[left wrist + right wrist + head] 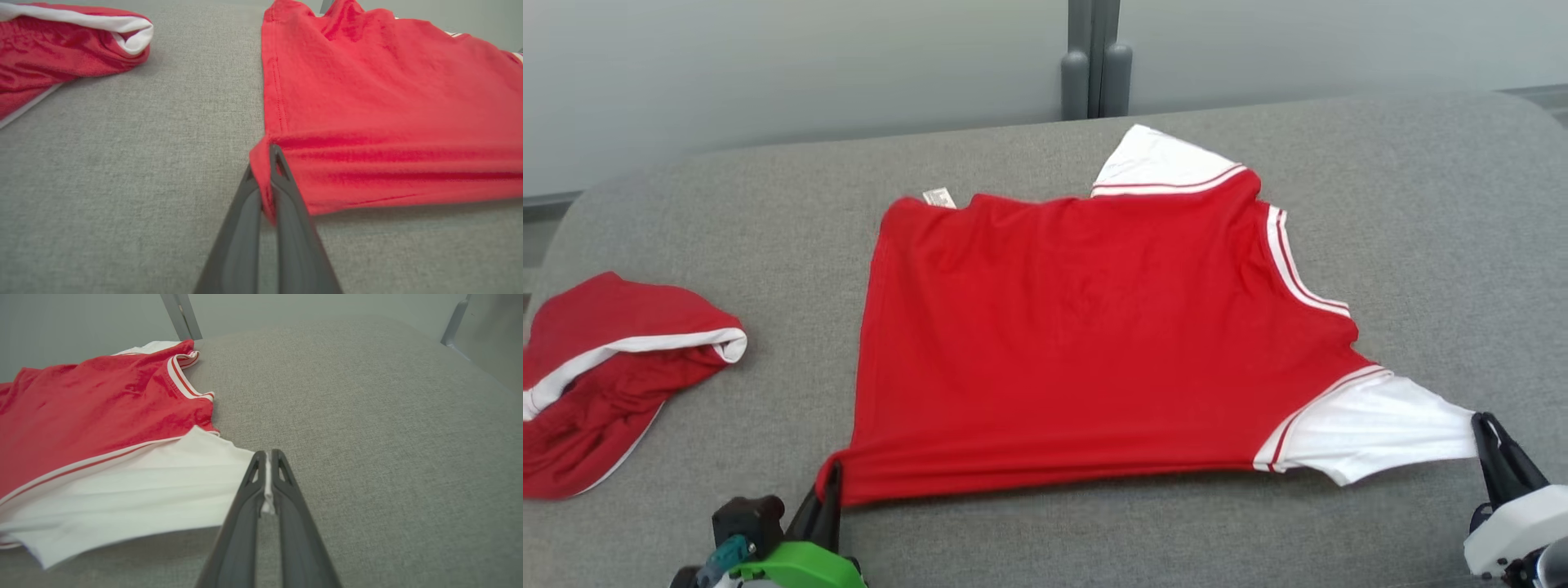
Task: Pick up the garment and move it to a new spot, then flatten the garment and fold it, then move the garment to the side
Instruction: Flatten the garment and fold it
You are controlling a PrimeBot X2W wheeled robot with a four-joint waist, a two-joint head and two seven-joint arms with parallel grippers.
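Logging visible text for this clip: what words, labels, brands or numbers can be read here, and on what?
No text can be read.
The small white tag at the edge of the red shirt is too small and blurred to read.

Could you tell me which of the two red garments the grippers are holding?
The spread-out shirt: the left gripper pinches its hem corner, the right gripper its white sleeve. The crumpled garment lies apart, untouched.

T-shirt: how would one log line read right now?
T-shirt: spread out | left gripper: shut on hem corner | right gripper: shut on white sleeve
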